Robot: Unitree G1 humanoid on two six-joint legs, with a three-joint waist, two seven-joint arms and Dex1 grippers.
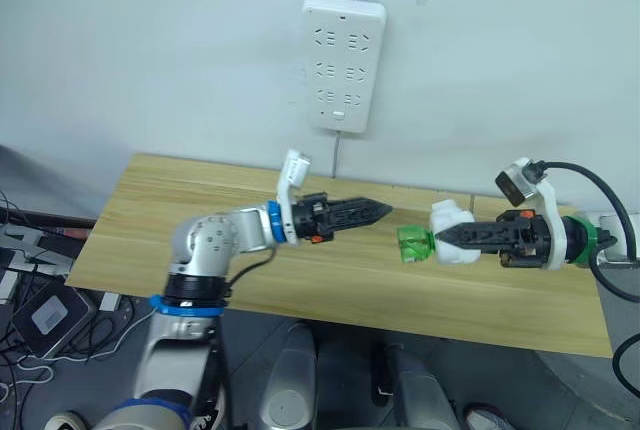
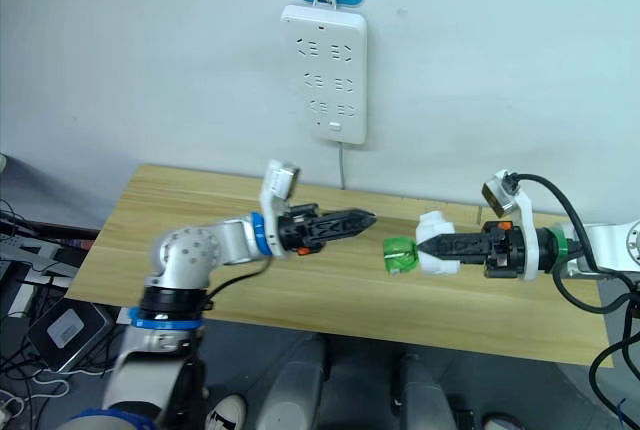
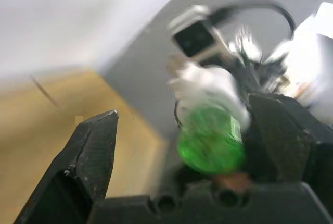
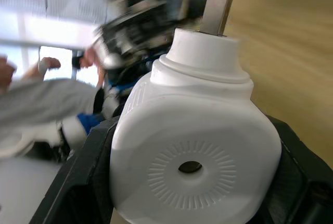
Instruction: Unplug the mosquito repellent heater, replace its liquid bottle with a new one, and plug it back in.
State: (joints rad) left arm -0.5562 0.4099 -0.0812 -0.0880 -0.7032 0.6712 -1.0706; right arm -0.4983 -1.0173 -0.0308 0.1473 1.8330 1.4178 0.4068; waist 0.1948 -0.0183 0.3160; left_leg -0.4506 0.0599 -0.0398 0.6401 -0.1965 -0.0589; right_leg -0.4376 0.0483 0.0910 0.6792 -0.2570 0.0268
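right jaws [image 1: 445, 237] grasp heater [image 1: 452, 232] | left jaws [image 1: 380, 212] released, near

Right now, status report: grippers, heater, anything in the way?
Right gripper shut on heater, unplugged, green bottle attached. Left gripper open, facing the bottle. Nothing between them.

Head stereo pair looks down over table [image 1: 180, 240] twd wall; wrist cams close-up along fingers, both catching heater [image 4: 192, 146].
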